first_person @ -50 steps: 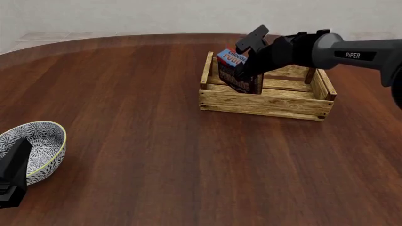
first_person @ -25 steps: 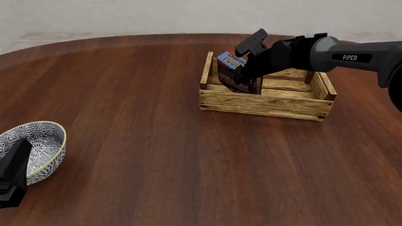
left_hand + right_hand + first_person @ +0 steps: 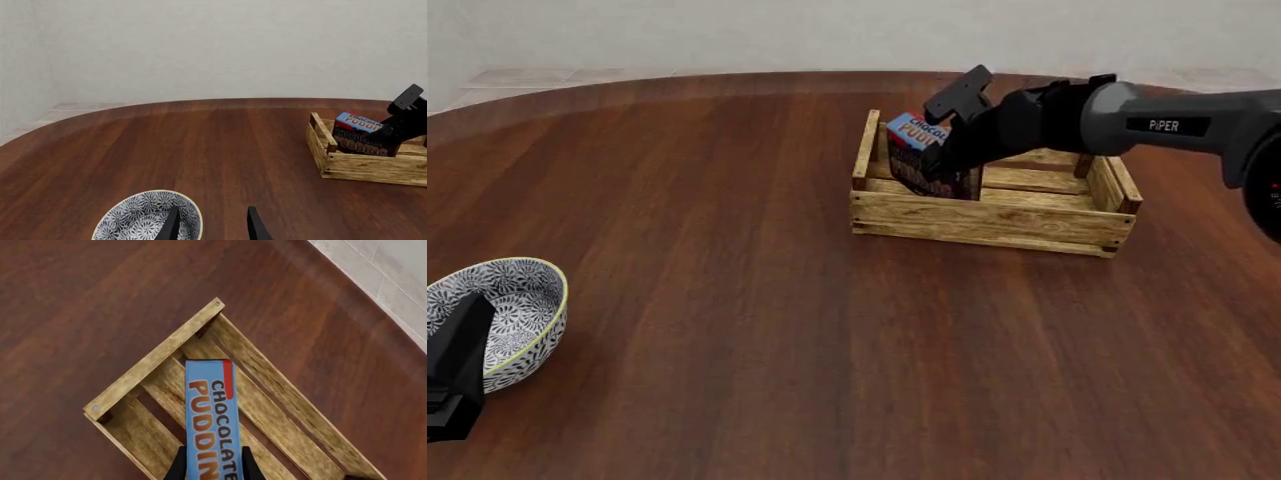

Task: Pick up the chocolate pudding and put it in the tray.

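Note:
The chocolate pudding is a small carton with a blue top and a dark brown front. My right gripper is shut on it and holds it upright inside the left end of the tray, a light wooden slat crate. Whether the carton touches the crate floor I cannot tell. In the right wrist view the blue lettered top sits between my fingers over the crate slats. In the left wrist view the carton and the crate show at the far right. My left gripper is open and empty.
A patterned grey-white bowl stands at the near left of the brown wooden table, right beside my left gripper. It also shows in the left wrist view. A pale wall lies beyond the table's far edge.
My right gripper has moved a little with the carton, which stays in the crate's left end. The left arm has not moved.

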You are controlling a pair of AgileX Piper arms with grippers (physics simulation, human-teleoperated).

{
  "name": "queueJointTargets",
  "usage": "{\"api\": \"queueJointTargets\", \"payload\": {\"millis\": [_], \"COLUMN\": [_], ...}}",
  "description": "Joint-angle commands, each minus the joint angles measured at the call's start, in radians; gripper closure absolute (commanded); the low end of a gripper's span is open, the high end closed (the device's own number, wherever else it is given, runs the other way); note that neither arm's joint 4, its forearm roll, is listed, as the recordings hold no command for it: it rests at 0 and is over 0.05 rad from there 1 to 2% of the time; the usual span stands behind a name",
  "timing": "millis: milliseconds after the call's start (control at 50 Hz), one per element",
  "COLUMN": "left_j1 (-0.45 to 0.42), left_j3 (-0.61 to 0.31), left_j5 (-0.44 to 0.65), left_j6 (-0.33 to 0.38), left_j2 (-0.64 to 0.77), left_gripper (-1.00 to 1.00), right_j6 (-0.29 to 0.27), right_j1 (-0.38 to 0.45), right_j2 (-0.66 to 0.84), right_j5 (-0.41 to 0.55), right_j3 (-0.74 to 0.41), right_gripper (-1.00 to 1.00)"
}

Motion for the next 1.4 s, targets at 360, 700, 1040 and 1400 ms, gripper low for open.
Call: {"api": "queueJointTargets", "payload": {"millis": [360,700,1040,1400], "left_j1": [0.000,0.000,0.000,0.000], "left_j3": [0.000,0.000,0.000,0.000], "left_j5": [0.000,0.000,0.000,0.000], "left_j6": [0.000,0.000,0.000,0.000], "left_j2": [0.000,0.000,0.000,0.000], "left_gripper": [-1.00,-1.00,-1.00,-1.00], "right_j6": [0.030,0.045,0.064,0.058], "right_j1": [-0.039,-0.039,-0.020,0.108], "right_j2": [0.039,0.022,-0.120,-0.594], "right_j5": [0.017,0.027,0.071,0.150], "right_j3": [-0.058,-0.070,-0.042,0.127], "right_gripper": [-1.00,-1.00,-1.00,-1.00]}}
